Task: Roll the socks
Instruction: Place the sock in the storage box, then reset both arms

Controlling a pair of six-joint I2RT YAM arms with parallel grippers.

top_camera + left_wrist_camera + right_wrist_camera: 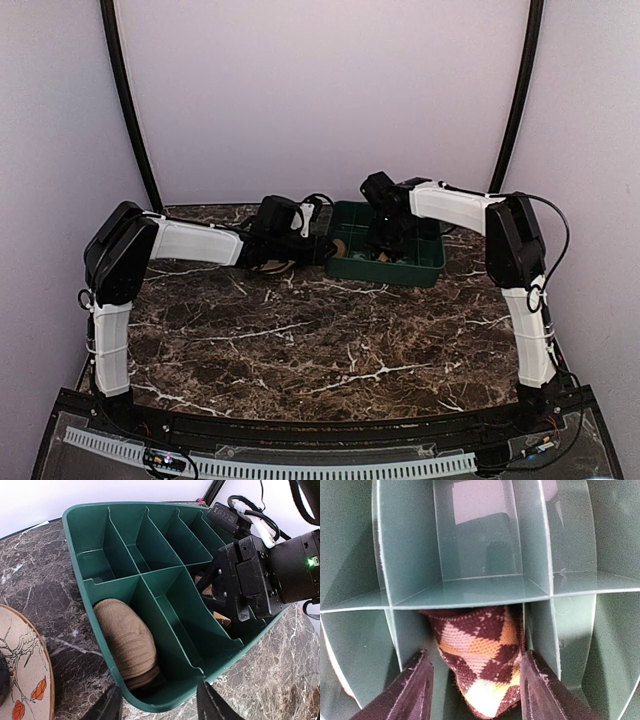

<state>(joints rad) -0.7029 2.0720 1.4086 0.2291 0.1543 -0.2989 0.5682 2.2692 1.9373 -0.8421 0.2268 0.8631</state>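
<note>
The right gripper [475, 652] stands with its jaws apart, down inside one compartment of the green tray [75, 555]. The argyle sock [480, 670] lies bundled between the two fingers. There is a clear gap on one side, while on the other the knit sits so close to the finger that I cannot tell whether it touches. It looks to me like the letting-go part of the job, with the sock resting in its slot.

To do this well, I'd say the arm should rise straight up with the jaws kept wide. That way neither finger drags the knit and pulls the bundle loose. The divider walls stand close outside both fingers, so any sideways drift would knock the tray.

The tan sock [127, 645] sits rolled in a compartment at the left end of the tray. One compartment between the two socks looks bare. So both socks seem stowed and the task is near its end.

The left gripper [159, 685] hovers just off the tray's left end, jaws apart, holding nothing. A patterned plate [25, 655] lies on the marble table [300, 350] beside it, to the left of the tray. That arm is close enough to matter if the right one swings left as it comes out.
</note>
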